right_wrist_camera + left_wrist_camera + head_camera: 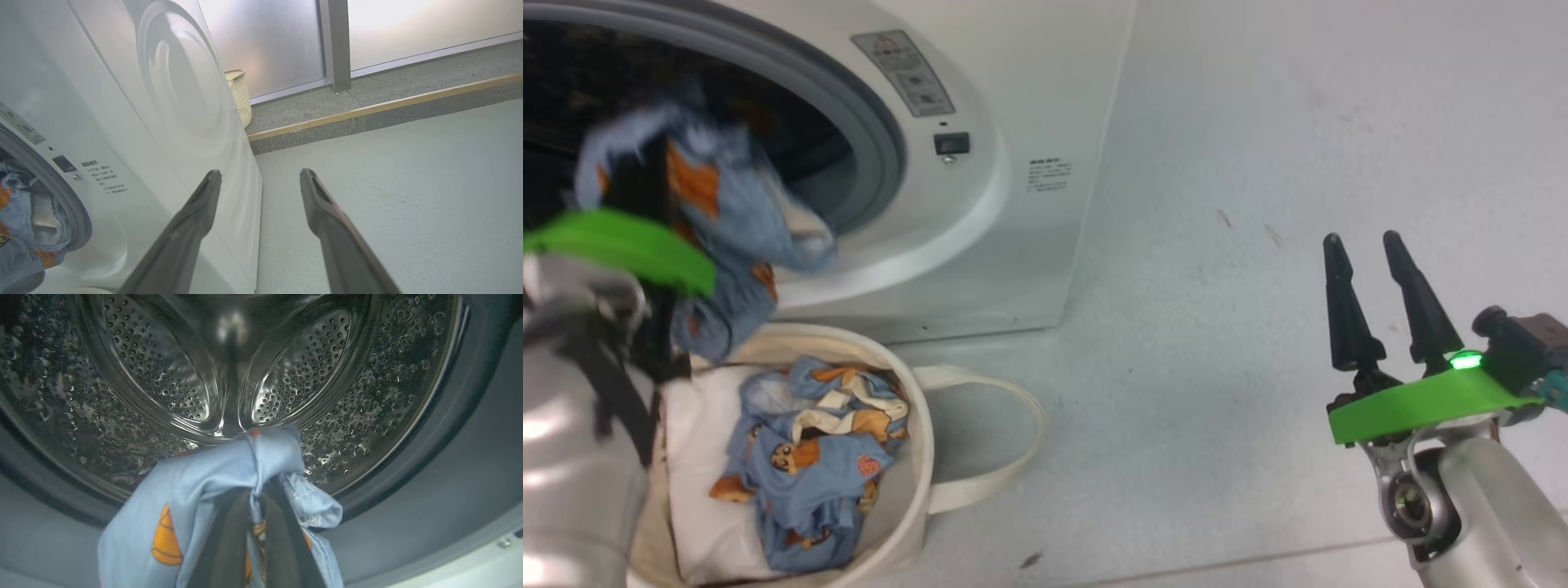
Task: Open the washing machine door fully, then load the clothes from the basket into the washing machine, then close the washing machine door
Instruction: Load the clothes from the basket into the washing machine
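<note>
The white washing machine (1013,122) stands with its mouth uncovered; its door is out of view. My left gripper (255,498) is shut on a piece of the clothes (212,477), light blue with orange print, held at the mouth in front of the steel drum (171,375). In the head view that garment (735,220) hangs blurred over the grey ring. More clothes (817,457) lie in the cream basket (919,425) on the floor below the machine. My right gripper (1364,241) stands open and empty over bare floor, far to the right; its fingers (196,216) point past the machine's side.
A white cloth (698,465) lies in the basket beside the clothes. The basket's strap handle (1013,441) loops out onto the grey floor (1258,163). A cream woven bin (239,96) stands behind the machine by a raised kerb (367,108) and frosted windows.
</note>
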Controlling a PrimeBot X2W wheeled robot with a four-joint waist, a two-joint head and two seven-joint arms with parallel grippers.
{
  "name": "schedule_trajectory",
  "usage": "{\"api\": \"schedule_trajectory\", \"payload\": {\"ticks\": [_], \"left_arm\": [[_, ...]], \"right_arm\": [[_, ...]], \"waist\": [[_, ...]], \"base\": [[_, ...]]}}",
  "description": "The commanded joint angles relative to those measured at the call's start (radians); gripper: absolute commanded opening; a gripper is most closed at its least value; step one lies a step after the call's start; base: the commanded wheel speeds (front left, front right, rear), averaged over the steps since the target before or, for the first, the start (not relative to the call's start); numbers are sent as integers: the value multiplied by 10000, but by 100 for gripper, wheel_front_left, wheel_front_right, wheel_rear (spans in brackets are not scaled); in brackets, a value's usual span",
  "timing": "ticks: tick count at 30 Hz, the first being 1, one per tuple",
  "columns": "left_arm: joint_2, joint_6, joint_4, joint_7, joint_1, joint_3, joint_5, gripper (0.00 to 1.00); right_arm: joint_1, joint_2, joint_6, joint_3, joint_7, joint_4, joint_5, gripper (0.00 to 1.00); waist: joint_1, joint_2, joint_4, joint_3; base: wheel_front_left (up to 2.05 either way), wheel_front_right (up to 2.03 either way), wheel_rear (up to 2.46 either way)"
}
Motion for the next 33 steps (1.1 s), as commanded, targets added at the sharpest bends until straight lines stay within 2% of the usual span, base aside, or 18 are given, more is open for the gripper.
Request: {"api": "schedule_trajectory", "payload": {"ticks": [1,7,11,15,20,23,27,33], "left_arm": [[570,-59,86,-121,-883,80,-114,0],[975,-61,1371,-13,-2392,-374,-356,0],[1195,-62,1631,-72,-3246,-767,-257,0],[1449,-62,564,-115,-3968,-627,-99,0],[1476,-62,-1073,-119,-3965,363,473,0],[1376,-62,-1041,-120,-3794,588,703,0],[1239,-63,182,-120,-3743,597,888,0],[1176,-63,2111,173,-4188,113,642,0]], "right_arm": [[12,-177,2,0,-124,-404,-97,100],[54,-195,2,-305,-124,-676,-296,100],[153,-236,2,-508,-124,-875,-427,100],[232,-200,2,-689,-124,-1077,-533,100],[246,-73,2,-776,-124,-1236,-643,100],[236,-27,2,-784,-124,-1253,-680,100],[238,41,2,-795,-124,-1235,-720,100],[266,76,2,-802,-124,-1233,-753,100]], "waist": [[-1,-1,-224,433],[-1,-1,-644,1122],[-1,-1,-830,1530],[-1,-1,-897,1898],[-1,-1,-959,2227],[-1,-1,-974,2304],[-1,-1,-1019,2366],[-1,-1,-1125,2468]], "base": [[0,0,0],[0,0,0],[0,0,0],[0,0,0],[0,0,0],[0,0,0],[0,0,0],[0,0,0]]}}
